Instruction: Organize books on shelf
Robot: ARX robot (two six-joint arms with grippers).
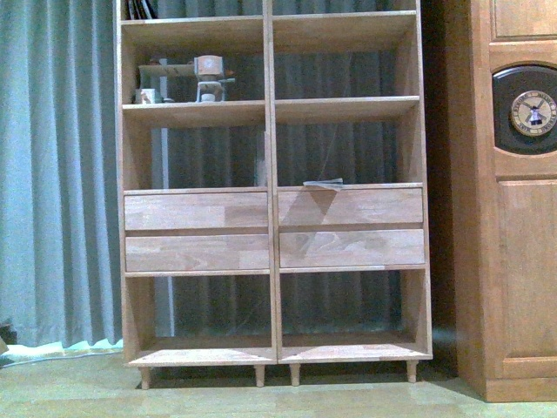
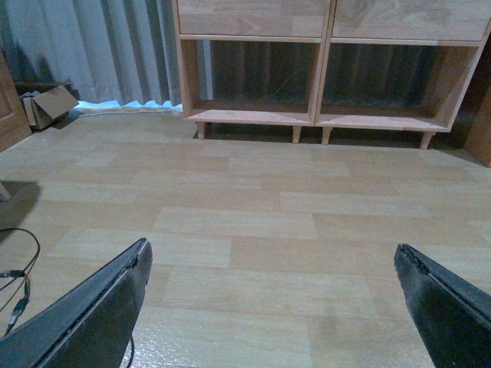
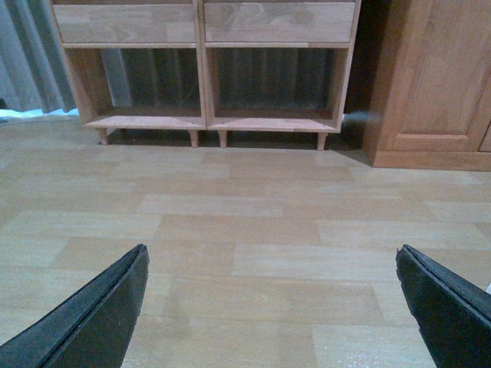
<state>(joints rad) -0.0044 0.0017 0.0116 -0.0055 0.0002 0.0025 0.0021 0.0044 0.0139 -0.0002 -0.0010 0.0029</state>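
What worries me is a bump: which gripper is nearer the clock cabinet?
Right. The right gripper has the cabinet ahead, off to its right; the left gripper is farther left, barely catching its edge.

Grey curtain (image 1: 52, 174) hangs at the back; a wooden cabinet (image 1: 522, 279) bears a round clock (image 1: 533, 111)

The right gripper (image 3: 270, 257) is seen with its two black fingers (image 3: 100, 318) spread wide, and only the wood-patterned floor (image 3: 245, 199) is shown between them. Far ahead, the shelf (image 3: 202, 77) is raised on short legs, with two drawer fronts (image 3: 123, 23) above open compartments. A darker cabinet (image 3: 430, 84) is set just right of it, and a curtain (image 3: 23, 54) is hung at far left.
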